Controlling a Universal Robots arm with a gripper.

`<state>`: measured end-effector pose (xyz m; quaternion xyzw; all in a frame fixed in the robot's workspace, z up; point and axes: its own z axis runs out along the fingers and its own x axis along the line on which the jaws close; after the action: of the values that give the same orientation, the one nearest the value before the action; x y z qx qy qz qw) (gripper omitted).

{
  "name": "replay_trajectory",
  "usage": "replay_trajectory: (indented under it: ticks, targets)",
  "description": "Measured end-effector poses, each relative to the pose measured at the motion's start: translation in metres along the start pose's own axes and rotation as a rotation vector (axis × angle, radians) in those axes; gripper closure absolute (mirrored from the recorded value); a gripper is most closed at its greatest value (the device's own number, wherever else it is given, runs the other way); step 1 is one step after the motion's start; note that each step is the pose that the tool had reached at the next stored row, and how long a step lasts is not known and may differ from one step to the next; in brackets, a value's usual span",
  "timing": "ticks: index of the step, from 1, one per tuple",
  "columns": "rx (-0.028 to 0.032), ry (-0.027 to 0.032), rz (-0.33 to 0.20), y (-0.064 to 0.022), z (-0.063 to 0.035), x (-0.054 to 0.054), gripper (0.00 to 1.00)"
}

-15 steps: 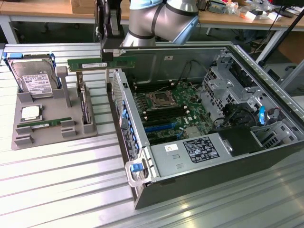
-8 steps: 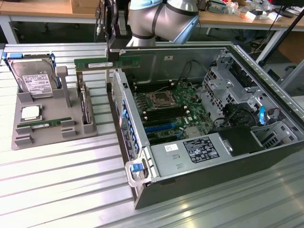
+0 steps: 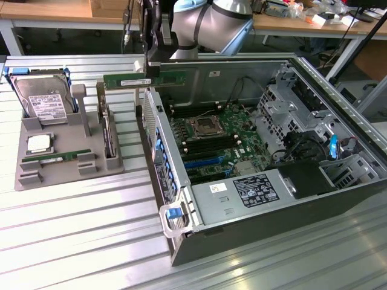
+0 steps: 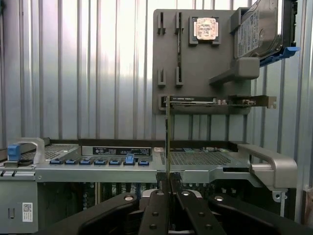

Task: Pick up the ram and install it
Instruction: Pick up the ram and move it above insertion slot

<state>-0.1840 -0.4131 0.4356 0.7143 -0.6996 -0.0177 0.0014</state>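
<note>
The gripper point(image 3: 151, 71) holds the ram stick point(image 3: 124, 81) in the air, with its fingers point(image 4: 157, 196) clenched on the top edge near the middle of the stick; the stick hangs below them, clear of everything.

The stick stands on edge with its long axis level, running along the ribs of the table point(image 3: 72, 241); in the exterior view one broad green face shows, with a white sticker on it. One end points toward the exterior view's left and reaches out over the gap beside the grey tray point(image 3: 63, 175); the other end points toward the exterior view's right, over the open computer case point(image 3: 254, 232). It hangs above the case wall nearest the tray, toward the far edge of the table.

In the wrist view the ram stick point(image 4: 167, 137) shows edge-on as a thin upright line rising from the gripper point(image 4: 167, 177); the rim of the computer case point(image 4: 146, 169) crosses behind it, and the tray point(image 4: 195, 63) lies farther off on the table point(image 4: 73, 73).

The case lies open with the motherboard point(image 3: 211, 136) and its long slots facing up. The tray sits near the table's edge on the exterior view's left; it carries a hard drive point(image 3: 42, 99) standing upright, a processor chip point(image 3: 39, 144) lying flat, a second ram stick point(image 3: 57, 158) resting in its brackets, and a card point(image 3: 107, 130) on edge at the side nearest the case.
</note>
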Motion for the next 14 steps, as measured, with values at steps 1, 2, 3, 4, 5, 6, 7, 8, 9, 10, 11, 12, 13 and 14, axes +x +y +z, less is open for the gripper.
replay_trajectory:
  ticks: [1, 2, 3, 4, 5, 6, 7, 8, 9, 10, 11, 12, 13, 14]
  targets:
    - [0.0, 0.0, 0.0, -0.0012, 0.0, 0.0, 0.88]
    - [0.0, 0.0, 0.0, -0.0024, -0.0001, 0.0, 0.88]
    - [0.0, 0.0, 0.0, -0.0043, -0.0001, 0.0, 0.88]
    - [0.0, 0.0001, 0.0, -0.0067, -0.0001, 0.0, 0.88]
    - [0.0, 0.0002, 0.0, -0.009, -0.0002, 0.0, 0.88]
    - [0.0, 0.0003, 0.0, -0.011, -0.0002, 0.0, 0.88]
    - [0.0, 0.0003, 0.0, -0.0126, -0.0003, 0.0, 0.88]
    - [-0.0001, 0.0004, 0.0, -0.0147, -0.0004, 0.0, 0.88]
    - [0.0, 0.0004, 0.0, -0.0162, -0.0004, 0.0, 0.88]
    - [0.0, 0.0006, 0.0, -0.0186, -0.0004, 0.0, 0.88]
    - [0.0, 0.0006, 0.0, -0.0195, -0.0004, 0.0, 0.88]
    - [0.0, 0.0005, 0.0, -0.0205, -0.0004, 0.0, 0.88]
    - [0.0, 0.0006, 0.0, -0.0217, -0.0005, 0.0, 0.88]
    - [0.0, 0.0006, 0.0, -0.0236, -0.0005, 0.0, 0.88]
